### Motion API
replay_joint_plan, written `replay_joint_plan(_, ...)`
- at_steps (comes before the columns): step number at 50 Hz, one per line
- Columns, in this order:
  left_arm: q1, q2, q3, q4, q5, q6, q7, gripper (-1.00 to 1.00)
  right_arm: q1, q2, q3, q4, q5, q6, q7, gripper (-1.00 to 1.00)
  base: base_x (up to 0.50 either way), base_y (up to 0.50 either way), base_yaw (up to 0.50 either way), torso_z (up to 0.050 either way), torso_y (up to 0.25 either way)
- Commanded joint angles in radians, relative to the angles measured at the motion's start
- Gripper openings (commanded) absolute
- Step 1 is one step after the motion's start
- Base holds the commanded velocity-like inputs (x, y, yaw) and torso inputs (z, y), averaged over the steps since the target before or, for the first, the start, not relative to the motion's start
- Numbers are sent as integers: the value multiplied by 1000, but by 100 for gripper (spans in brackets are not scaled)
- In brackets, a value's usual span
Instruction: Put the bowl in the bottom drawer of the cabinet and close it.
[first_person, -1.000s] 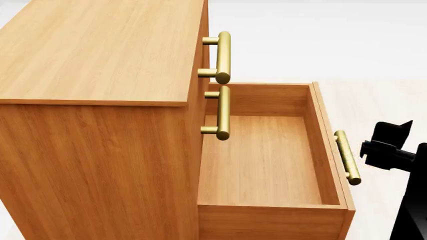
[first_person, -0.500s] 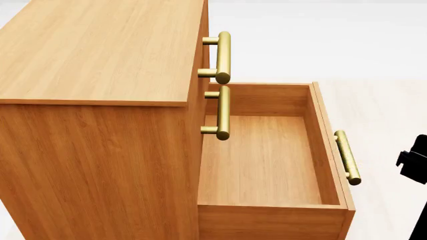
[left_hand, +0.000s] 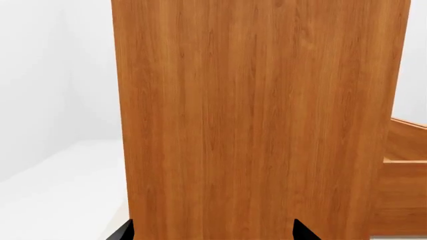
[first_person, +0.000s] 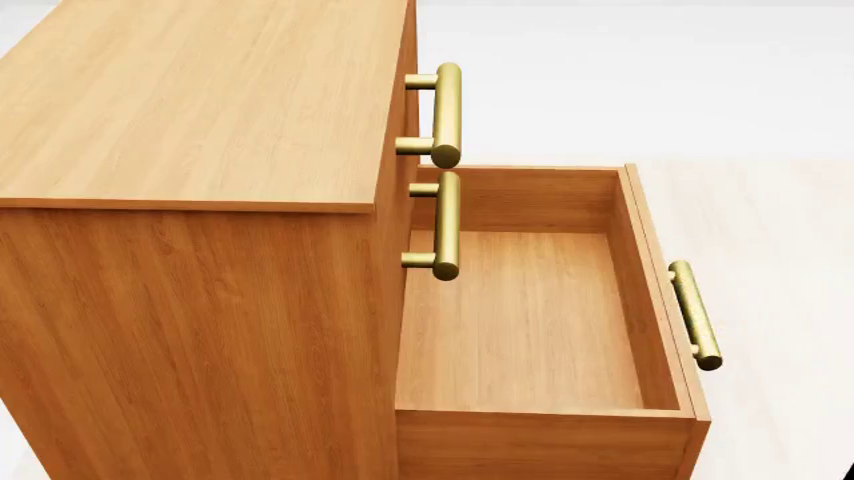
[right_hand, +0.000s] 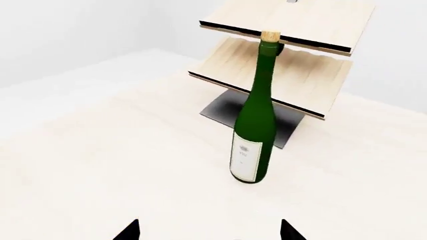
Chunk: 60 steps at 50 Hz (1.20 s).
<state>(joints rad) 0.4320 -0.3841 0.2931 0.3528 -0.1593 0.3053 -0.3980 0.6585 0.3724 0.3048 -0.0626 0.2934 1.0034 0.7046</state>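
Bottom drawer (first_person: 534, 320) sits open and empty, bowl's nowhere in view, so swing the spread-open right end effector (right_hand: 209, 231) past the green bottle (right_hand: 255, 120) to find it.

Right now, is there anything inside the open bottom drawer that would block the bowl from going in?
Nothing visible does. The bottom drawer is pulled out of the cabinet and its floor is bare. The bowl itself is not in any view.

Head cam: I saw the cabinet (first_person: 200, 200) with its bottom drawer (first_person: 534, 330) pulled fully out, nothing inside it. Upper two drawers sat shut. Neither of my grippers was in frame.
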Motion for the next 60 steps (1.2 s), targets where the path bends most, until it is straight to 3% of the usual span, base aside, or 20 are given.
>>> replay_joint_plan(1, 0, -2, 3, 1, -1, 1, -4, 100, -13, -11, 32, 31, -31, -45, 50, 100, 0, 0, 0, 0, 0)
replay_joint_plan(6, -1, -2, 4, -2, -2, 4, -5, 100, -36, -23, 37, 56, -96, -174, 112, 100, 0, 0, 0, 0, 0)
replay_joint_plan(20, -1, -7, 6, 4, -4, 0, -11, 100, -31, -37, 98, 92, -69, -155, 126, 100, 0, 0, 0, 0, 0)
replay_joint_plan(40, -5, -10, 9, -4, -5, 6, -15, 100, 25, -37, 150, 165, -6, 23, 125, 100, 0, 0, 0, 0, 0)
replay_joint_plan(60, -6, -15, 13, -5, -8, 10, -20, 100, -13, -38, 163, 177, -115, -80, 263, 100, 0, 0, 0, 0, 0)
